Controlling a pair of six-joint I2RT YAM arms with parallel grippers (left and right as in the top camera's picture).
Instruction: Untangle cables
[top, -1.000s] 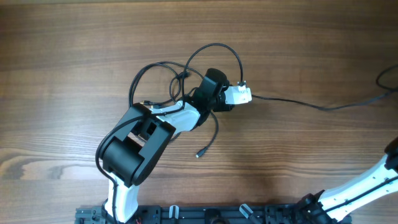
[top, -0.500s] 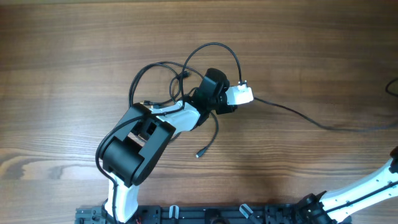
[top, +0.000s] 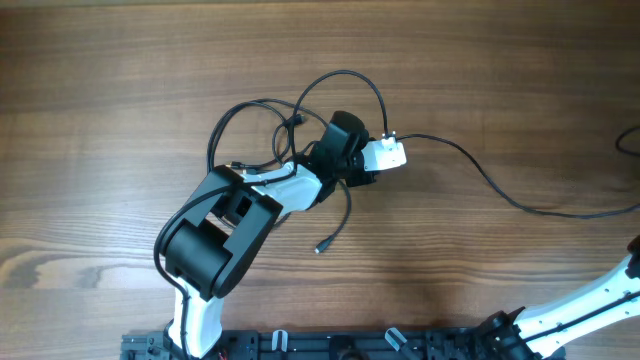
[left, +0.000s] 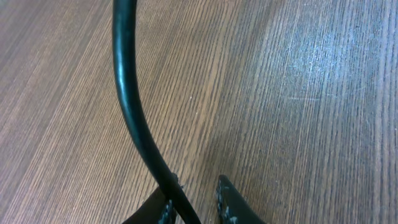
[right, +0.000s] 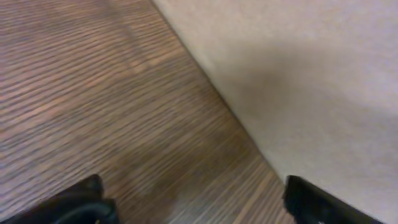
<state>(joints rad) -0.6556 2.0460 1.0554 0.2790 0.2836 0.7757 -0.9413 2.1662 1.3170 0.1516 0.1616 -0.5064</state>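
The cables (top: 262, 102) are thin black cords looped together left of the table's middle, partly under my left arm. One strand (top: 520, 203) runs slack from my left gripper (top: 398, 152) to the right edge. A loose plug end (top: 320, 248) lies below the arm. In the left wrist view the cable (left: 127, 106) passes between the fingers of my left gripper (left: 196, 185), resting against the left one with a gap to the right one; the jaws stand slightly apart. My right gripper (right: 194, 190) is wide open over bare wood, nothing between its fingers.
The right arm (top: 600, 295) reaches in from the bottom right corner, its gripper beyond the overhead frame. A pale wall (right: 298, 62) meets the table edge just ahead of the right gripper. Another bit of black cord (top: 628, 140) shows at the right edge.
The right gripper has opened and let the strand go; the strand has dropped slack and sagged toward the near side. The left jaws have parted a little.
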